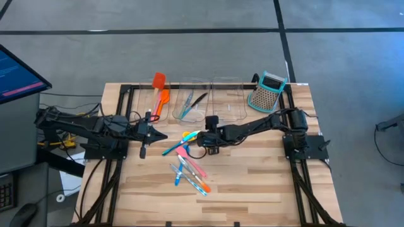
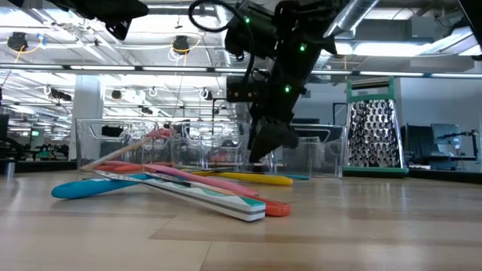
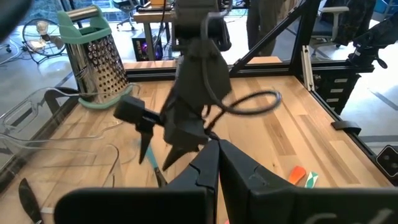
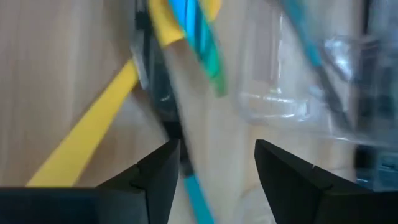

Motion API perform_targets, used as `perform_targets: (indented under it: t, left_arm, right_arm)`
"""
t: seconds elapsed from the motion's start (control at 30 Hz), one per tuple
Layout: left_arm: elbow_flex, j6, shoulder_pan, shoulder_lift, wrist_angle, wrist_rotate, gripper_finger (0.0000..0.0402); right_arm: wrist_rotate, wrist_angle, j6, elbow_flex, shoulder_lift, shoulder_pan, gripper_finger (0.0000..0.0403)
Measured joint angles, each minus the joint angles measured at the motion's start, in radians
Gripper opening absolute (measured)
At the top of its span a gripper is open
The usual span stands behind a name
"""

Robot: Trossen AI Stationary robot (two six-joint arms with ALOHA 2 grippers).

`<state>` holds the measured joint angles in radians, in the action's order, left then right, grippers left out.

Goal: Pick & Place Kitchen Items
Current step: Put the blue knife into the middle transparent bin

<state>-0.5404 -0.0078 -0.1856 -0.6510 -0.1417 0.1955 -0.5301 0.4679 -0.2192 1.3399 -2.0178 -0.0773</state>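
Hovering: right hand (image 1: 197, 140) above yellow spoon (image 1: 187, 135).

yellow spoon (image 4: 87, 140) blurred, cut off

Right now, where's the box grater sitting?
In the high view, the box grater stands upright at the table's far right corner, just right of the rightmost clear bin.

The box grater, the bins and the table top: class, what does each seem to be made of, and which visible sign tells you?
Box grater: probably shiny punched metal faces, which glint in the low view, with a matt teal frame, likely plastic. Bins: clear glossy plastic; the table shows through them. Table: pale wood in strips, with visible grain, smooth finish.
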Motion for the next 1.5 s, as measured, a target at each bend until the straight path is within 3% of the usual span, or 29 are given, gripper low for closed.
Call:
perform_targets:
  t: [0.23, 0.53, 0.93, 1.23, 1.5]
  left_arm:
    - [0.000, 0.000, 0.000, 0.000, -0.002, 0.000, 0.0001]
    - [0.000, -0.011, 0.000, 0.001, -0.023, 0.000, 0.0001]
    - [0.000, -0.024, 0.000, 0.001, -0.036, 0.002, 0.0001]
    - [0.000, -0.027, 0.000, 0.001, -0.040, 0.003, 0.0001]
    - [0.000, -0.027, 0.000, 0.001, -0.043, 0.002, 0.0001]
  right_arm:
    - [-0.060, 0.088, 0.008, 0.038, -0.088, -0.016, 0.0207]
    - [-0.045, 0.099, 0.000, 0.112, -0.144, 0.000, 0.0190]
    - [0.067, 0.097, 0.010, 0.113, -0.143, 0.022, 0.0106]
    - [0.080, 0.101, 0.002, 0.113, -0.142, 0.021, 0.0010]
    - [0.079, 0.106, -0.009, 0.112, -0.143, 0.005, 0.0004]
